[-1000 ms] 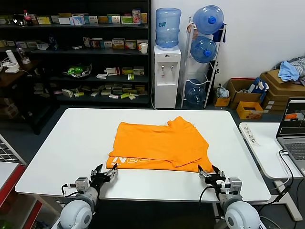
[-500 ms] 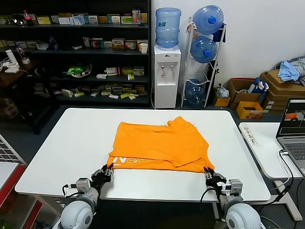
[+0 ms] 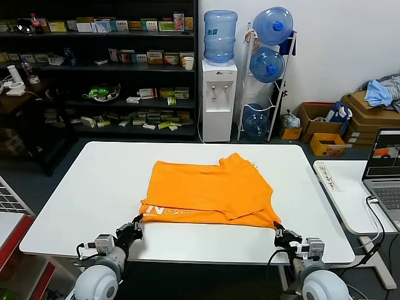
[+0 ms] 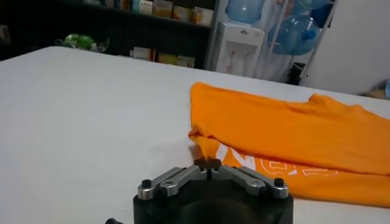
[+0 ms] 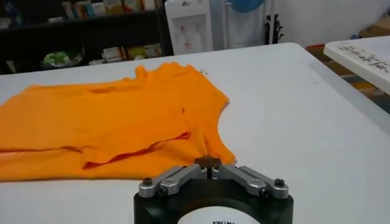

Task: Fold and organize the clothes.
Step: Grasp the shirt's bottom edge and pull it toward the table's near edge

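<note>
The clothes are one bright orange T-shirt (image 3: 209,190) lying partly folded in the middle of the white table (image 3: 94,187), white lettering along its near edge. My left gripper (image 3: 136,226) is shut on the shirt's near left corner; in the left wrist view the left gripper (image 4: 208,163) pinches an orange tip of the shirt (image 4: 286,137). My right gripper (image 3: 278,232) is shut on the near right corner. From the right wrist, the right gripper (image 5: 209,161) pinches the hem of the shirt (image 5: 109,122).
A side table with an open laptop (image 3: 384,169) stands to the right. Behind the table are dark shelves (image 3: 100,69), a water dispenser (image 3: 219,94), a bottle rack (image 3: 269,69) and cardboard boxes with a light blue cloth (image 3: 379,92).
Both grippers went from open to shut on the shirt's near corners and drew back slightly toward the table's front edge, pulling the near hem outward.
</note>
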Robot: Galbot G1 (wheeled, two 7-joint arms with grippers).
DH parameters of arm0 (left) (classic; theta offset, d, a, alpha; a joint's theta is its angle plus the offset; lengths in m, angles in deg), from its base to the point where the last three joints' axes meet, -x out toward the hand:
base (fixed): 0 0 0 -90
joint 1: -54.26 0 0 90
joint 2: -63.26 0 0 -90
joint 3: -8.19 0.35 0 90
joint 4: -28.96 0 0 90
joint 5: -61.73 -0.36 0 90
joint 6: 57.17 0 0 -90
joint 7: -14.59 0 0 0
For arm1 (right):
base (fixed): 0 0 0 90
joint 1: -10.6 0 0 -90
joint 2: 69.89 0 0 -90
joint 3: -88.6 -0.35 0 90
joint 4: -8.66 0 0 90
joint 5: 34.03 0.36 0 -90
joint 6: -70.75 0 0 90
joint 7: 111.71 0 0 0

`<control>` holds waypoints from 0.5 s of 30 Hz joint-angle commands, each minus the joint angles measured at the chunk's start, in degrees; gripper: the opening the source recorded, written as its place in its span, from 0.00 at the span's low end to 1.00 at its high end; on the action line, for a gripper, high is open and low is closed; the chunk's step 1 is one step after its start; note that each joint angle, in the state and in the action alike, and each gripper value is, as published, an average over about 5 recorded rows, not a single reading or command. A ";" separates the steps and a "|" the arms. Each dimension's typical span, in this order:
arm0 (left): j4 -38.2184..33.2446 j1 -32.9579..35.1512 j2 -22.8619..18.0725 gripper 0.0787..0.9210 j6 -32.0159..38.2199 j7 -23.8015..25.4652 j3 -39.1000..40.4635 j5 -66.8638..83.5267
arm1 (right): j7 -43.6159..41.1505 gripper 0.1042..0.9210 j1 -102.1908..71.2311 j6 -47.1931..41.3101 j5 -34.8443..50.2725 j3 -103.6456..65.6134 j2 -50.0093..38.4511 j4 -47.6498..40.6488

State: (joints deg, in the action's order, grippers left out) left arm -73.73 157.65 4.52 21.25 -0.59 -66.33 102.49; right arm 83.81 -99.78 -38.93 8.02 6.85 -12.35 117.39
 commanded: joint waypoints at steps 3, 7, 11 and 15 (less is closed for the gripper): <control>-7.74 4.76 3.68 0.01 -1.67 -3.64 -1.34 4.56 | 2.66 0.02 -8.33 -0.93 2.95 -1.44 -2.60 8.06; -11.51 9.38 5.63 0.01 -2.13 -5.39 -1.43 5.54 | 4.32 0.02 -14.43 -1.69 4.50 -3.06 -4.21 12.04; -14.29 14.67 5.89 0.01 -2.27 -6.78 -1.90 5.35 | 5.60 0.02 -19.47 -1.96 4.86 -5.22 -4.52 15.01; -16.32 18.66 5.95 0.01 -2.44 -7.71 -2.46 4.98 | 6.73 0.02 -22.70 -2.25 4.91 -6.55 -4.67 16.75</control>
State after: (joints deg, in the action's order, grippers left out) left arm -83.01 165.75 8.63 19.42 -5.45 -68.10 106.15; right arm 88.34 -113.08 -40.79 11.68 2.86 -15.86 128.11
